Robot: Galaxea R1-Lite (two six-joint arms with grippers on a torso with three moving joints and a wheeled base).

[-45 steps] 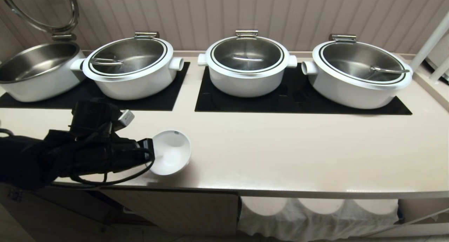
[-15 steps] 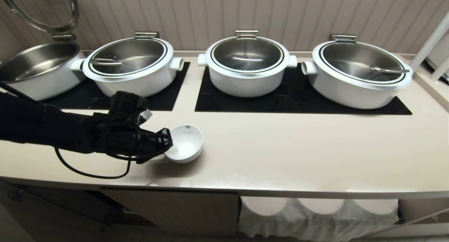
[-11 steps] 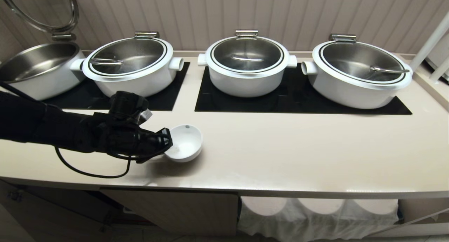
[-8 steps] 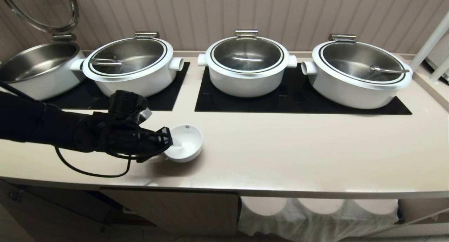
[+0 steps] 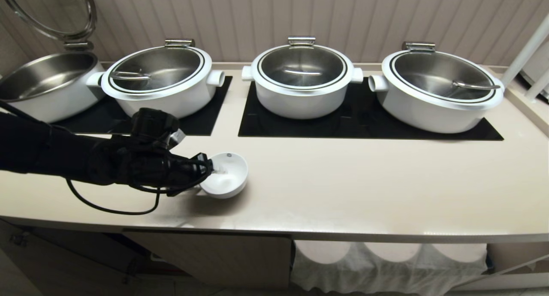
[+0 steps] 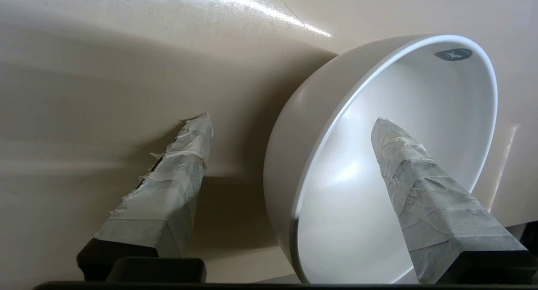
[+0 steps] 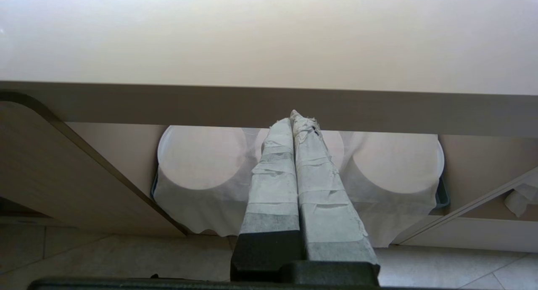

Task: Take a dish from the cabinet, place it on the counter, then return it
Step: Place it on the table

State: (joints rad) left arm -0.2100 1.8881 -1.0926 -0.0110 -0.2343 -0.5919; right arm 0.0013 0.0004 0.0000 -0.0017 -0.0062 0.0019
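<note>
Behind the dish (image 5: 227,176), along the counter's (image 5: 343,188) back edge, stand four large white pots on black glass panels (image 5: 364,120): three shut under glass lids (image 5: 303,65) and, at the left end, an open pot (image 5: 45,88) with its lid tipped up and a bare steel basin. Nothing lies between the dish and those pots. The dish sits upright on its foot near the counter's front edge, toward the left end, mouth up and empty; being round, it has no long axis. The left gripper (image 5: 210,169) reaches in from the left at its rim, taped fingers (image 6: 420,189) spread wide, one inside the bowl, the other outside beside its wall, neither pinching it. Below the front edge, the cabinet (image 5: 214,257) has stacked white bowls under a cloth (image 7: 197,172). The right gripper (image 7: 296,122) hangs there, fingers pressed together on nothing.
</note>
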